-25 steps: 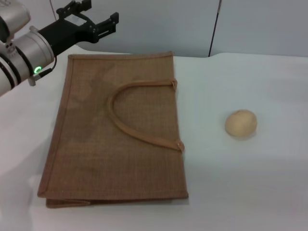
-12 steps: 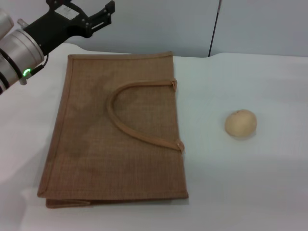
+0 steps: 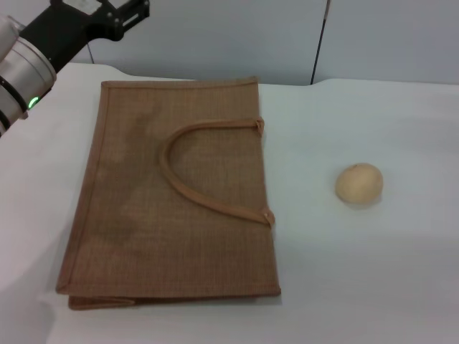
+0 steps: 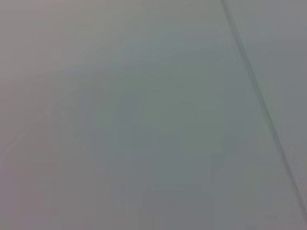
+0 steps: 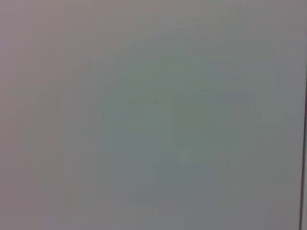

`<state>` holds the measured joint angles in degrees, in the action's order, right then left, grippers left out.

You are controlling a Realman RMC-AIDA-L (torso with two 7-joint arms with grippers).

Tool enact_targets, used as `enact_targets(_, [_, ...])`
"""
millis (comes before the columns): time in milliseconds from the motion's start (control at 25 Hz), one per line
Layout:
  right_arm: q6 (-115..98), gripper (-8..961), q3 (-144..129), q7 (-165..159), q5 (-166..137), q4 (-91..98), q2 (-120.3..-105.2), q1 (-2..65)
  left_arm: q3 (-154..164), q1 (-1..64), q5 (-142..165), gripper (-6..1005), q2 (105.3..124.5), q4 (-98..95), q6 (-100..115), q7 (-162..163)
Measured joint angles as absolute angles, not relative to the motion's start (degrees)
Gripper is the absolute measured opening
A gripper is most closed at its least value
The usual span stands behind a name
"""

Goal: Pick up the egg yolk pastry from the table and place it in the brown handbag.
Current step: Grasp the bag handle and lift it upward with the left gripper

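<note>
The fingers of the left gripper [image 3: 133, 10] are seen at the far left of the scene, raised above the far left corner of the brown handbag [image 3: 172, 193]; they are spread apart, though they are cut by the picture's edge. Nothing is held between them. Behind them a black wrist and a silver arm segment with a green light are carried out to the left. The right gripper is not seen in any view, and both wrist views are filled by a blank grey surface only.

The egg yolk pastry [image 3: 358, 183] is found on the white counter [image 3: 373, 272], to the right of the handbag and well apart from it. No grasp has been begun, as judged from this layout. For the pick to be done well, the pastry should be approached from above and closed on gently across its widest part, since its crust is likely to be crumbled by pressure. The bag's mouth should be located first.

The pastry is round, pale tan and matte. The handbag is laid flat; it is rectangular, coarsely woven, trimmed in lighter tan, with a curved loop handle [image 3: 204, 168] lying on top.
</note>
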<state>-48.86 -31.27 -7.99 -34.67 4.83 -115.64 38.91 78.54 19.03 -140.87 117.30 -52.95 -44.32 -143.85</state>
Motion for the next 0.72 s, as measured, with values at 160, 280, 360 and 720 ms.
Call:
enact_targets(160, [-48.9,859,-31.3,-8.0,-34.7,4.8,-115.66,38.9,82.3,17.7,-148.2,861,117.25,-54.6,-41.2,-150.0])
enact_targets(280, [-48.9,859,-31.3,-8.0,-34.7,4.8,-115.66,38.9,83.4,17.5,-150.3,861,117.24,-55.0,-39.7,-152.1])
enact_targets(360, [-48.9,859,-31.3,-8.0,-34.7,4.8,-115.67,38.9,84.0,17.2,-151.0,861,117.32,-55.9,-38.2,-153.2])
enact_targets(720, [-47.6,859,-31.3,-8.0,-34.7,4.8,-115.63,39.1,88.1,14.8,-160.7,860,117.29,-57.9,-39.7,-162.8])
